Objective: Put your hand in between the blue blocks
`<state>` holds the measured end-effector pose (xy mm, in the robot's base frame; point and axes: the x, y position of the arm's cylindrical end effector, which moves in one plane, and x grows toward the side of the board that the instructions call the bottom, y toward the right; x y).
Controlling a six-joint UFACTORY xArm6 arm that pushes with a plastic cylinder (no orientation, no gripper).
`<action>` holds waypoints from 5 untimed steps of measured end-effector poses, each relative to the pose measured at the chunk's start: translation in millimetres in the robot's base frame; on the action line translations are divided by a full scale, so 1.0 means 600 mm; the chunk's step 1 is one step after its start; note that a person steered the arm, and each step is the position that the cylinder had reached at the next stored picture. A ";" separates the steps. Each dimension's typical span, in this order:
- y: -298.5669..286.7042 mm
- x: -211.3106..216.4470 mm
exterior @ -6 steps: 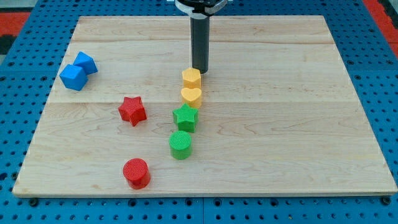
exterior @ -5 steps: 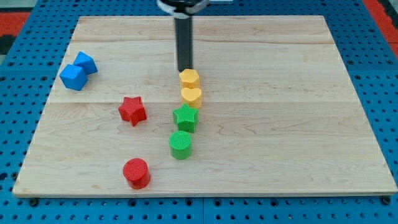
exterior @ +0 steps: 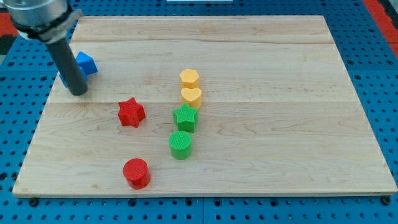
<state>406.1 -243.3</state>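
Observation:
My tip (exterior: 78,93) rests on the wooden board (exterior: 280,74) at the view's left. One blue block (exterior: 86,63) shows just to the right of the rod, above the tip. The rod covers the second blue block, of which parts show on both sides of the rod. The tip sits just below the two blue blocks, about level with their lower edge. I cannot tell whether it touches either block.
A red star (exterior: 131,112) lies to the lower right of the tip. A yellow hexagon (exterior: 189,78), yellow heart (exterior: 191,95), green star (exterior: 185,117) and green cylinder (exterior: 180,144) form a column mid-board. A red cylinder (exterior: 136,172) sits near the bottom edge.
The rod has moved from above the yellow hexagon far to the left, to the blue blocks. It now covers the lower-left blue block. The red star and yellow hexagon have shifted slightly.

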 end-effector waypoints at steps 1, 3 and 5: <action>-0.065 -0.023; -0.103 -0.094; 0.043 -0.112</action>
